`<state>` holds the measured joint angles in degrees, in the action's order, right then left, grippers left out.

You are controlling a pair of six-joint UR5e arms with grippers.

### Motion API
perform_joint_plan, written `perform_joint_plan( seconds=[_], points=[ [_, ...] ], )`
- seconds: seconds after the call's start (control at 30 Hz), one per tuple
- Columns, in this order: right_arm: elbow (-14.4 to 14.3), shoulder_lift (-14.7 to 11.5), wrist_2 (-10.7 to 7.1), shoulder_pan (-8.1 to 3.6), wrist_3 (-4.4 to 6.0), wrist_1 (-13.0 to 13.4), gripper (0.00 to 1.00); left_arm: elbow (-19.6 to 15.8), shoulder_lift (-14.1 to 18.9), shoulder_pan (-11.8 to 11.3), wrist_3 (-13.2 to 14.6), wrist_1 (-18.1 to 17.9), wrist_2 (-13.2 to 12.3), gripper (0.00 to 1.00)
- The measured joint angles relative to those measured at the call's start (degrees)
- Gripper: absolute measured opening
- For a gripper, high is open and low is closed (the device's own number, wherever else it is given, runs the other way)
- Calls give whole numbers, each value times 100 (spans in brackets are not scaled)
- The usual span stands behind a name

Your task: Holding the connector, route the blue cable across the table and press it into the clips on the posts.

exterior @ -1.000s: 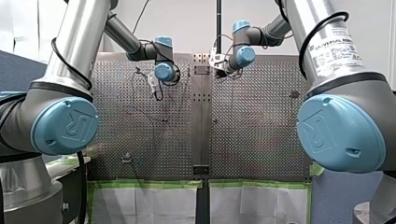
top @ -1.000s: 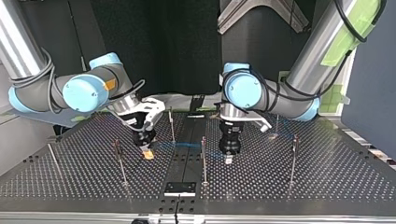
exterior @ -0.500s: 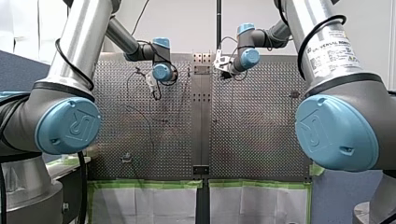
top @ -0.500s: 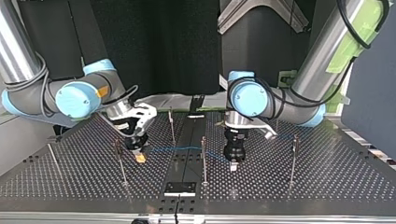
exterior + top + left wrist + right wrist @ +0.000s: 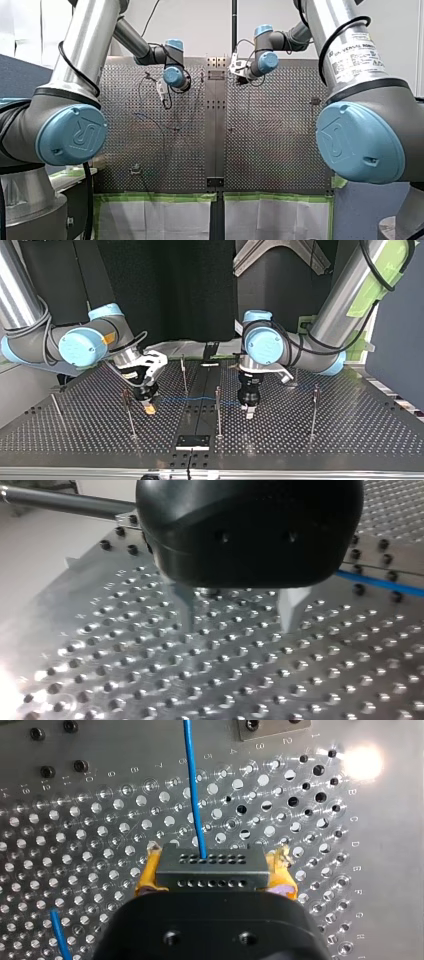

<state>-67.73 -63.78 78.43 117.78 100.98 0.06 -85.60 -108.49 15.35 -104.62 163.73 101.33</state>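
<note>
Left jaws apart, right jaws clamped.

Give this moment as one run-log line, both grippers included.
right gripper: shut on dark grey connector block | thin blue cable: leaves connector | left gripper: open, empty, over perforated metal table

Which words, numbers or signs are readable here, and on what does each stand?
"UNIVERSAL ROBOT...": label on my right arm, front view; smaller print unreadable.
"UR" mark: both near blue joint caps, front view.
"9 8 7" and "5 4 3 2 1": engraved in the table, right wrist view.
"B C D E F G H": table too.
</note>
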Motion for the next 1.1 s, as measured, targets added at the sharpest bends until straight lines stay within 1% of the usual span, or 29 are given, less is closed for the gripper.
perform_joint_plan(
  seconds=[0.17,0.27,0.43,0.57,0.73,0.83,0.97,1.1],
  points=[
    [1,-58,8,5,-12,-28,0,-101,132,42,70,267,95,100],
    [2,-126,37,-10,-11,-42,0,-223,266,73,47,375,90,100],
    [-2,-185,117,-20,-2,-57,0,-454,500,137,3,377,7,100],
    [-8,-193,167,-22,1,-85,0,-642,710,220,38,541,-14,100],
    [-11,-196,182,-13,-9,-128,0,-709,884,338,46,678,-20,100],
    [-15,-199,185,-6,-13,-139,0,-730,943,388,30,715,-18,100],
    [-16,-198,185,2,-15,-145,0,-852,1118,507,-37,709,-18,100],
    [-20,-198,187,7,-15,-151,0,-947,1289,585,-23,758,-3,100]
  ],
)
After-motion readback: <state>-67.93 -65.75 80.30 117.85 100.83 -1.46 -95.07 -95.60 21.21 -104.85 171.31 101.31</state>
